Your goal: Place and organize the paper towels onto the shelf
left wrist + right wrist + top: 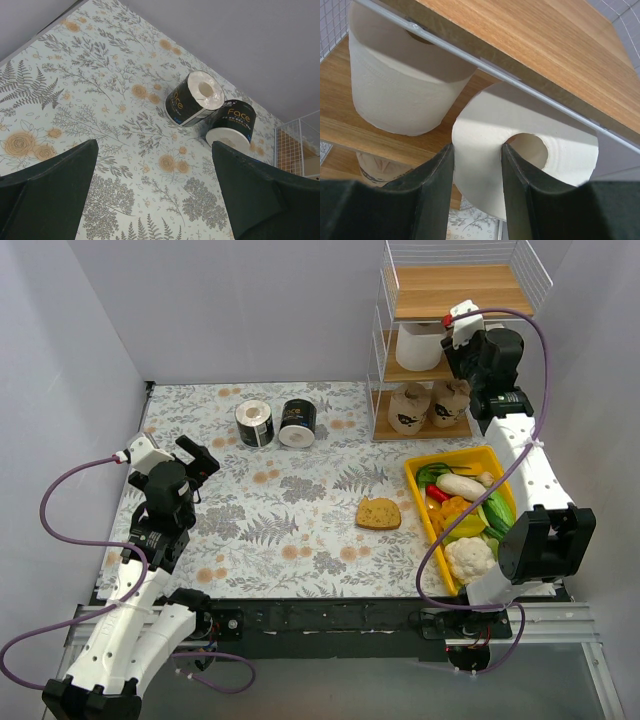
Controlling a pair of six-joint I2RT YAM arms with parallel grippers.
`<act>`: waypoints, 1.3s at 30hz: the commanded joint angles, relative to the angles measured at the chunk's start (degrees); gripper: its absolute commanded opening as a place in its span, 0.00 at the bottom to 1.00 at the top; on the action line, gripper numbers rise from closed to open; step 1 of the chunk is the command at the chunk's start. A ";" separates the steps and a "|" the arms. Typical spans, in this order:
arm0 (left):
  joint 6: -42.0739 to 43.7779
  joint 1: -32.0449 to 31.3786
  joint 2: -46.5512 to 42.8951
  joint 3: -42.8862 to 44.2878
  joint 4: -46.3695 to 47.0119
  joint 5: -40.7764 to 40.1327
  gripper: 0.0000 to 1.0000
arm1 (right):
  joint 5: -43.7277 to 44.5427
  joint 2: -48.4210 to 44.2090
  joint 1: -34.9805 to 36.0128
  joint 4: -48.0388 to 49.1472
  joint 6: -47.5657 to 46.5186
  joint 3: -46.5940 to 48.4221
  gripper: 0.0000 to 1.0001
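Note:
The shelf [455,288] stands at the back right. One white roll [418,348] stands on its middle board and two tan printed rolls [408,408] sit on the bottom board. My right gripper [462,328] is at the middle tier. In the right wrist view my right gripper [477,150] is shut on the second white roll [540,135], one finger in its core, under the upper board [530,45] and beside the standing white roll [400,85]. Two black-wrapped rolls [254,423] [298,423] lie on the table, also in the left wrist view [192,100] [232,125]. My left gripper [200,458] [154,150] is open and empty, short of them.
A yellow tray [413,480] of vegetables lies in front of the shelf at the right. A brown bread slice [378,513] lies on the floral tablecloth left of the tray. Grey walls close in the left, back and right sides.

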 commanded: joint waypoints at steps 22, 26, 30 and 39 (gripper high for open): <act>0.67 -0.20 0.62 0.90 -0.27 -1.50 0.98 | -1.71 3.72 -1.45 4.96 -3.48 10.21 0.52; 0.67 -0.20 0.79 0.90 -0.19 -1.41 0.98 | -1.54 3.98 -1.37 4.26 -3.92 11.27 0.53; 0.67 -0.20 0.79 0.90 -0.19 -1.33 0.98 | -1.80 2.41 -1.45 3.21 -2.44 10.92 0.53; 0.76 -0.20 1.15 0.82 0.08 -0.45 0.98 | -1.18 -4.98 -1.45 -2.94 12.14 5.65 0.59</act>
